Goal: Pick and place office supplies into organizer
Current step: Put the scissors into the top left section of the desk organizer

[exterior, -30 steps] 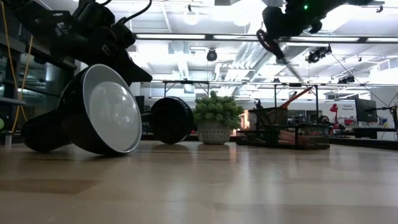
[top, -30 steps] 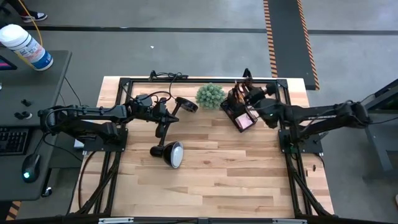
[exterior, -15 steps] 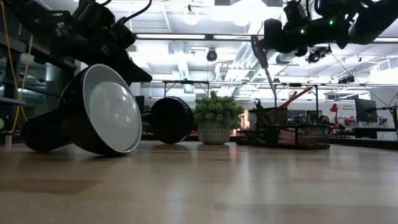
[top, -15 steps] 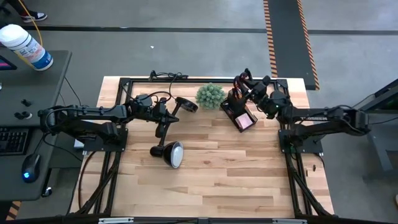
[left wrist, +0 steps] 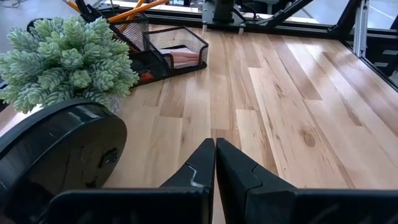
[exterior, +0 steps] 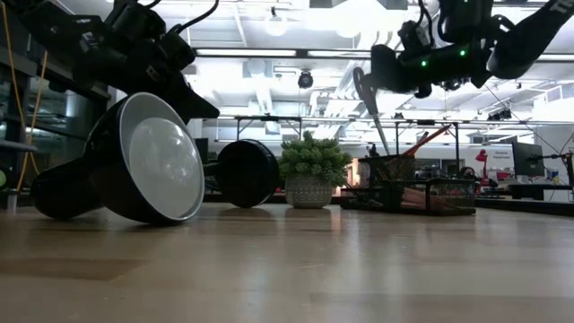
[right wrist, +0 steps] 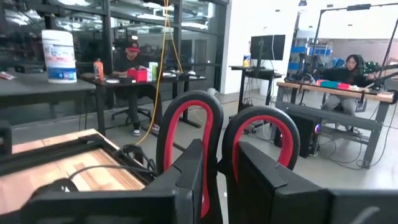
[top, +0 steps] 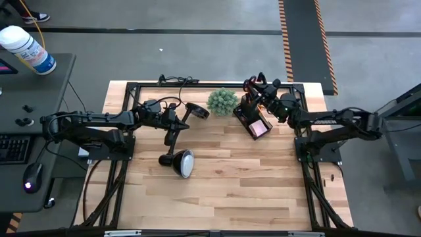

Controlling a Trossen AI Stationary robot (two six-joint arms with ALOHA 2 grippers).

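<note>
No legible text anywhere.

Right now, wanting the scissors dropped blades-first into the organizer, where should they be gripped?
Grip the scissors at the red handle loops, from the handle end, as the right claw does: blades then hang free, tilted down toward the organizer.

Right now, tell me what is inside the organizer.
The organizer holds a pink sticky-note pad in its front mesh tray and orange pencils upright in its taller cup. The plant covers its near corner, so anything there is hidden.
</note>
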